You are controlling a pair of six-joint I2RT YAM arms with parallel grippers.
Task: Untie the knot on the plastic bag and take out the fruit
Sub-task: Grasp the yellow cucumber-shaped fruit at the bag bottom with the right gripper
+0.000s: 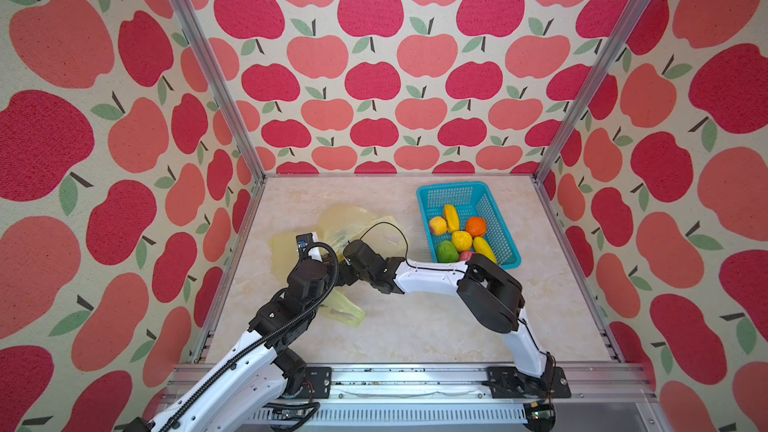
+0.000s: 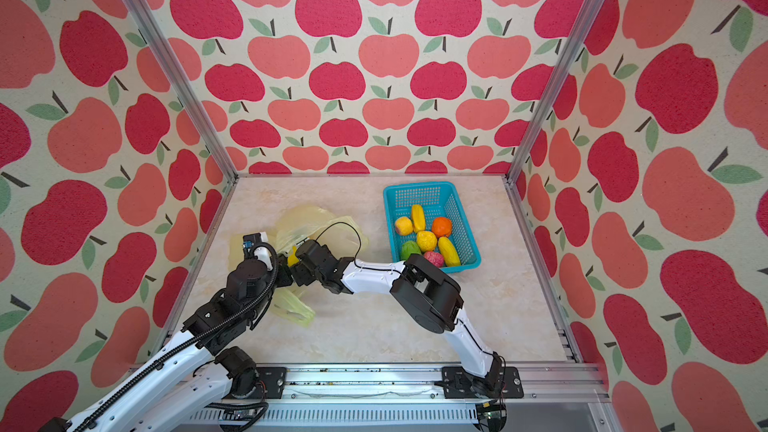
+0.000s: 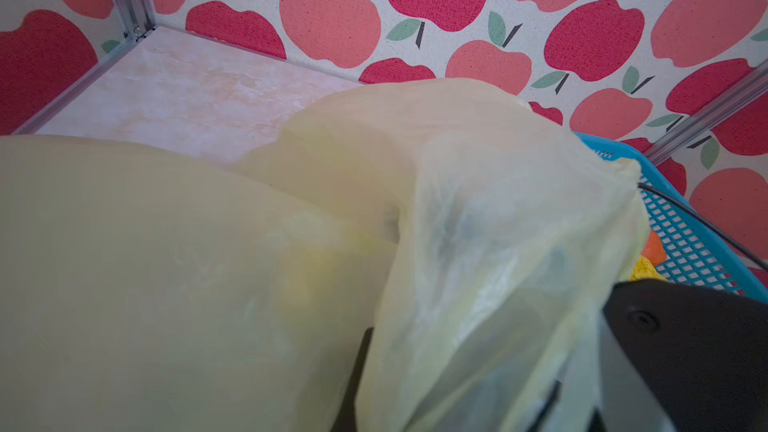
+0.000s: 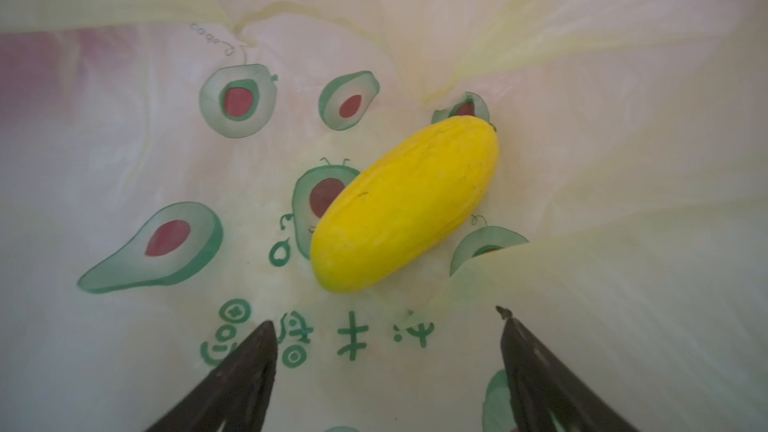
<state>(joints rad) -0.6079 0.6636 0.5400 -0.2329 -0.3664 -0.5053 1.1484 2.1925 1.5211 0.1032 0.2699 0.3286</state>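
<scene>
the plastic bag (image 1: 353,220) is thin, see-through and pale yellow. it is crumpled and slack, and printed with green avocado halves with red stones and some green lettering. it lies on the left half of the counter (image 1: 415,322), with one handle loop trailing toward the front edge. inside it, the right wrist view shows one long yellow fruit (image 4: 405,205), faintly ribbed, lying on the printed plastic. the right pincer (image 4: 386,320) is inside the bag just short of that fruit, its jaws wide apart with nothing between them. the left pincer (image 1: 317,248) is closed at the bag's left side. plastic drapes over it, and i cannot tell whether it pinches any.

the counter is pale, glossy and marble-patterned. cloth walls (image 1: 370,76) printed with red and pink apples stand on three sides, with aluminium posts (image 1: 208,64) at the two back corners.

counted: one bag, two pincers, and one teal perforated basket (image 1: 446,187) at the right rear. seven toy fruits (image 1: 462,241) sit in the basket: two long yellow, one bumpy yellow, one orange, one yellow-orange, one green and one pink. one more is in the bag.
</scene>
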